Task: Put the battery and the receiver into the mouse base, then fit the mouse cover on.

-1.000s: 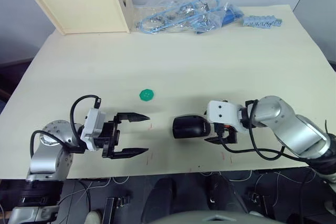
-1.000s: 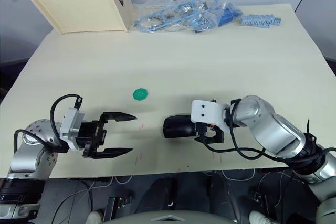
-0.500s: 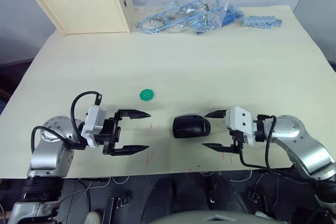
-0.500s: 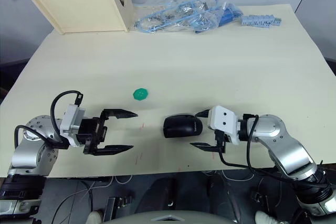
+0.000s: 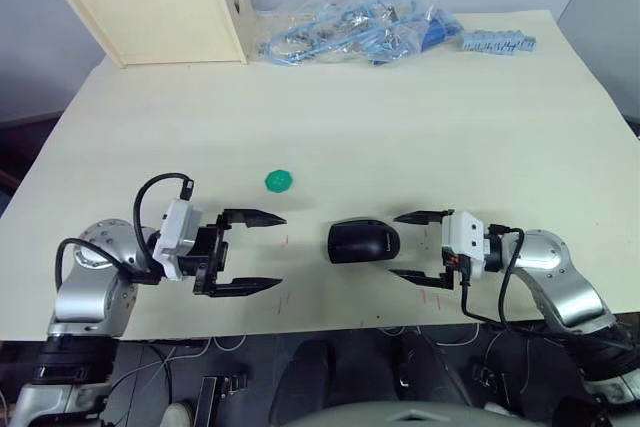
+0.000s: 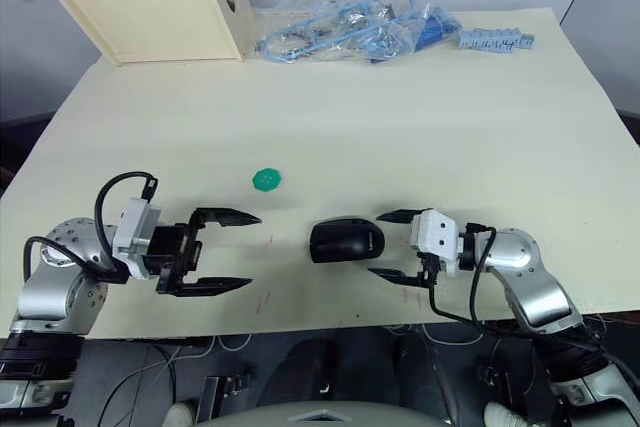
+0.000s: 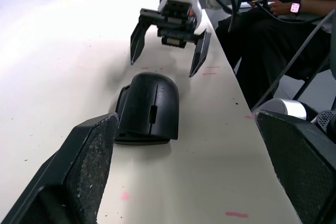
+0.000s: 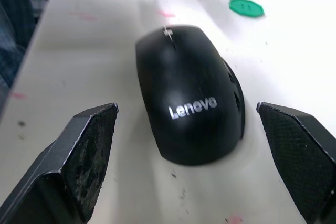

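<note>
Glossy black curved mouse cover [image 5: 364,241] seated on the mouse, near table edge, centre | right gripper [image 5: 418,245] just right of it, fingers apart, not touching | left gripper [image 5: 255,252] well left, fingers apart, empty | green round disc [image 5: 280,181] farther back on cream table [image 5: 400,117]

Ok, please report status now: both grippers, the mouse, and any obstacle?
Left gripper open, empty. Right gripper open, empty, just off the mouse. Mouse cover sits on the mouse, on the table. Green disc well aside; nothing blocking.
</note>
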